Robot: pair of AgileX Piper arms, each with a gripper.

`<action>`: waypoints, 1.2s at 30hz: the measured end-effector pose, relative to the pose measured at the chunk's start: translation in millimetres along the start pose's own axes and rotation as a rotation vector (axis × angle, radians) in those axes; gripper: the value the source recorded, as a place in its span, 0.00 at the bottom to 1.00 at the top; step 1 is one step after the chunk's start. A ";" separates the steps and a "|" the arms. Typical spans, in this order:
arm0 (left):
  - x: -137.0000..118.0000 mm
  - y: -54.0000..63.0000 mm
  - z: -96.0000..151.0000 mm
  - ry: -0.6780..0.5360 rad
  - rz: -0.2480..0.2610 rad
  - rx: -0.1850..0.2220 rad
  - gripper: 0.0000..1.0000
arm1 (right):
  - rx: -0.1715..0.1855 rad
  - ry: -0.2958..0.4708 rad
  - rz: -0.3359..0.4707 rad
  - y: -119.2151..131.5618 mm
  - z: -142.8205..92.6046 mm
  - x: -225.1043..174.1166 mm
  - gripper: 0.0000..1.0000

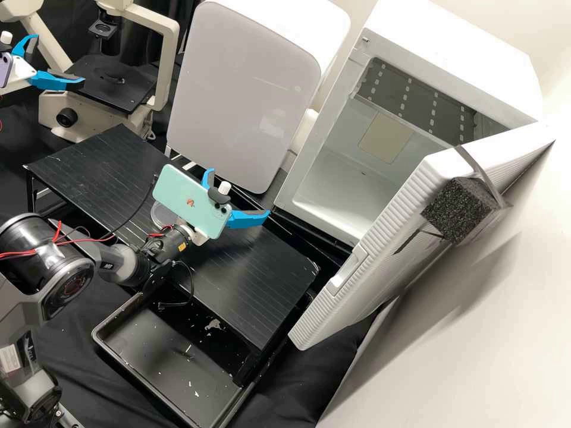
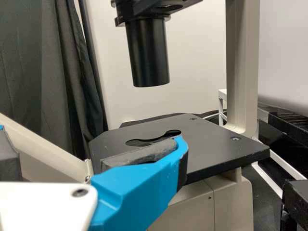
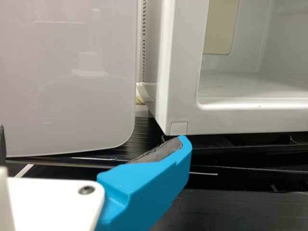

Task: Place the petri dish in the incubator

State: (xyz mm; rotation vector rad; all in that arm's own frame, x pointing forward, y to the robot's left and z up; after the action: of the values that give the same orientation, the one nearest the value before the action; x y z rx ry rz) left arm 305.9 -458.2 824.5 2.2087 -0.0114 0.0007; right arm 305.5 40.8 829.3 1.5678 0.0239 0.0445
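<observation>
My right gripper (image 1: 239,192) hangs over the black stand in the high view, its two blue fingers spread open with nothing between them. Behind the phone on that arm, a clear round dish (image 1: 157,216), apparently the petri dish, lies on the stand, partly hidden. The white incubator (image 1: 336,223) stands at the right with its door (image 1: 351,285) swung open. At the upper left, my left gripper (image 1: 59,59) is open and empty by the microscope. The left wrist view has the left gripper (image 2: 91,137) before the microscope stage; in the right wrist view, the right gripper (image 3: 94,137) faces the incubator's lower corner.
A white appliance with a greyish front (image 1: 244,95) stands left of the incubator, behind the black stand (image 1: 262,279). The microscope (image 1: 110,86) is at the upper left. A black tray (image 1: 160,362) lies below the stand, and black foam (image 1: 457,211) is strapped to the incubator door.
</observation>
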 end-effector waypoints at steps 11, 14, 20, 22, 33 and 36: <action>0.0 0.0 0.0 0.000 0.000 0.000 1.00 | 0.000 0.003 0.002 -0.8 1.2 -5.4 1.00; 0.0 0.0 0.0 0.000 0.000 0.000 1.00 | 0.003 0.024 0.014 3.1 2.0 -19.2 1.00; 0.0 0.0 0.0 0.000 0.000 0.000 1.00 | 0.031 0.134 0.095 14.1 -5.2 -60.8 1.00; 0.0 0.0 0.0 0.000 0.000 0.000 1.00 | 0.031 0.169 0.112 14.4 -8.9 -75.3 1.00; 0.0 0.0 0.0 0.000 0.000 0.000 1.00 | -0.040 0.211 -0.050 -29.1 -12.1 -124.6 1.00; 0.0 0.0 0.0 0.000 0.000 0.000 1.00 | -0.041 0.177 -0.067 -34.5 -7.1 -128.6 1.00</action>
State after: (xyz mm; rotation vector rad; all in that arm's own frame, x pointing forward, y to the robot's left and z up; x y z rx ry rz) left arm 305.9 -458.2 824.5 2.2087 -0.0114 0.0007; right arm 177.2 42.2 793.2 1.5171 0.2141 0.1302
